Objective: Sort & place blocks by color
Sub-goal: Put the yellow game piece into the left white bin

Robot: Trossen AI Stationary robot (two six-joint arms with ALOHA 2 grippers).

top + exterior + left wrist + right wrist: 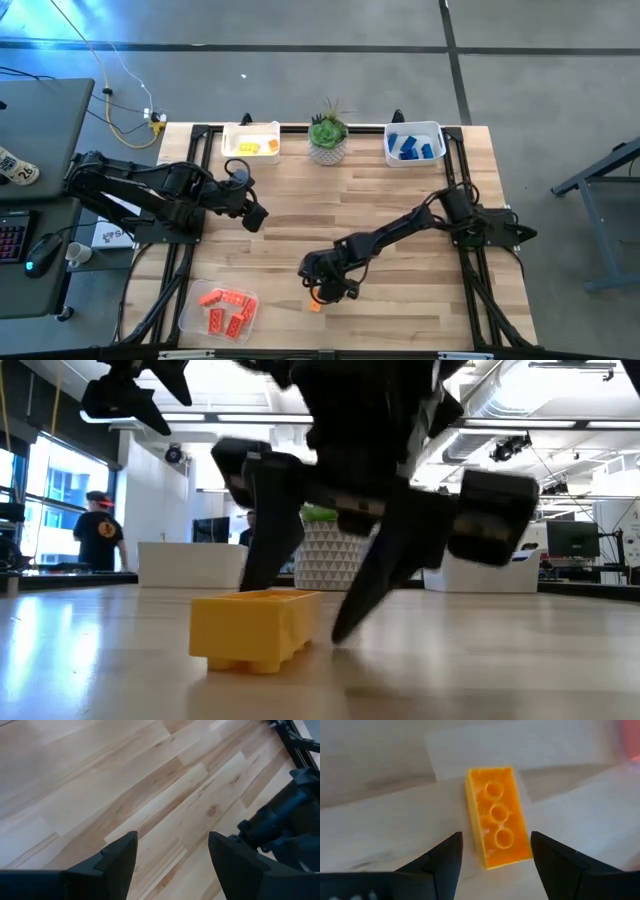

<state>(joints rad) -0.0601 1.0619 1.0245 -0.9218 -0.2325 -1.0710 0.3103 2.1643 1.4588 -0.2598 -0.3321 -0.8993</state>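
Observation:
A yellow-orange brick (497, 822) lies on the bare table near its near edge (315, 304), its hollow underside with three round tubes facing up. My right gripper (496, 840) is open and low over the brick. Its fingers stand on either side of the brick's near end without touching it, as the low view (320, 575) also shows. My left gripper (172, 852) is open and empty above the table's left middle (256, 216). Other bricks lie in three trays: red-orange (225, 310), yellow-orange (250, 146) and blue (412, 146).
A clear tray (188, 318) of red-orange bricks stands at the near left. White trays stand at the far edge, one left (228, 135) and one right (437, 130), with a potted plant (327, 138) between them. Black frame rails (470, 270) run along both sides.

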